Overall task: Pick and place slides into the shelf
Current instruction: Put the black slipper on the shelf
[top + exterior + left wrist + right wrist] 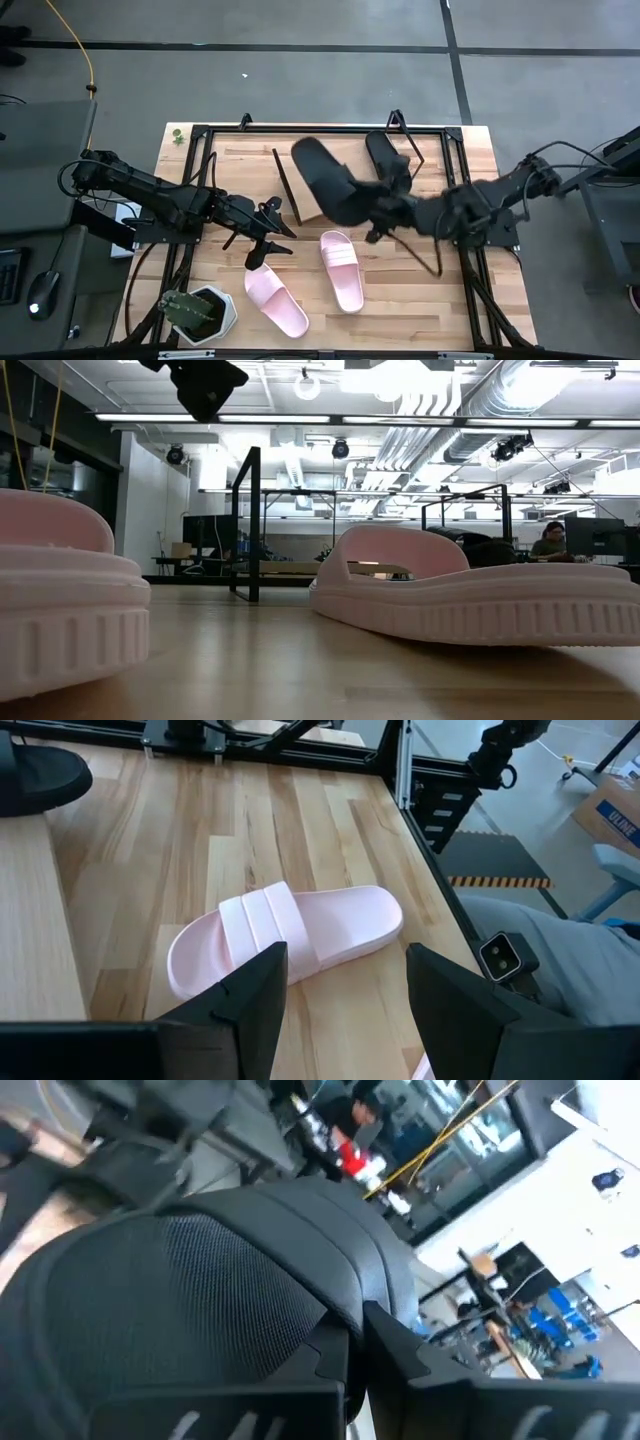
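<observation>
Four slides are counted: two black and two pale pink. One pale pink slide (277, 301) lies near the desk's (470, 310) front edge, left of centre; the second pale pink slide (342, 269) lies just beside it, nearer the centre, the two not touching. One black slide (384, 157) rests on the shelf (428, 160) toward the desk's back edge. The other black slide (327, 180) is raised over the shelf's left part, pinched at its edge by the right pincer (385, 205), whose fingers are pressed together on it; the right wrist view shows its textured black sole covering the frame's left and middle. The left pincer (262, 243) hovers above the left pink slide with fingers spread, holding nothing. One white pot (200, 316) stands at the desk's front left corner, containing a green cactus-like plant. No brand marks are legible on the slides; partial lettering on a box beyond the desk cannot be read with certainty.
</observation>
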You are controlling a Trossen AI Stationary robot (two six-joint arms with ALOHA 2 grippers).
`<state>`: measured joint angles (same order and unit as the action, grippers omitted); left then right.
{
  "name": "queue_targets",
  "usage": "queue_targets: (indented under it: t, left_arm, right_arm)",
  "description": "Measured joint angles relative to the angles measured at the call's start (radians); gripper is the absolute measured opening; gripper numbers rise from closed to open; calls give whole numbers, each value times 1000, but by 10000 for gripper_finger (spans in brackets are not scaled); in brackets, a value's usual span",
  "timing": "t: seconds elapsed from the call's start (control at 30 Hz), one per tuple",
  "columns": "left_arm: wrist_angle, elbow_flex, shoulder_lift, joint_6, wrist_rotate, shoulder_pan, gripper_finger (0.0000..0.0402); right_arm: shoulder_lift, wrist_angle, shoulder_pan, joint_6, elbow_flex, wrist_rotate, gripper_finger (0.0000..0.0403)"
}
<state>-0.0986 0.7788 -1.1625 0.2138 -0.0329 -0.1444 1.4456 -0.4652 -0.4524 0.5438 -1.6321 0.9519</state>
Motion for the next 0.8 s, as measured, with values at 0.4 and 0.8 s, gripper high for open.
queue_targets:
  t: [0.4,0.8]
  left_arm:
    - [-7,0,0,0,0,0,189]
    - [-13,0,0,3,-1,0,189]
  right_arm:
    - [-13,69,348,9,27,-228,0]
    - [-18,311,541,-3,318,-296,0]
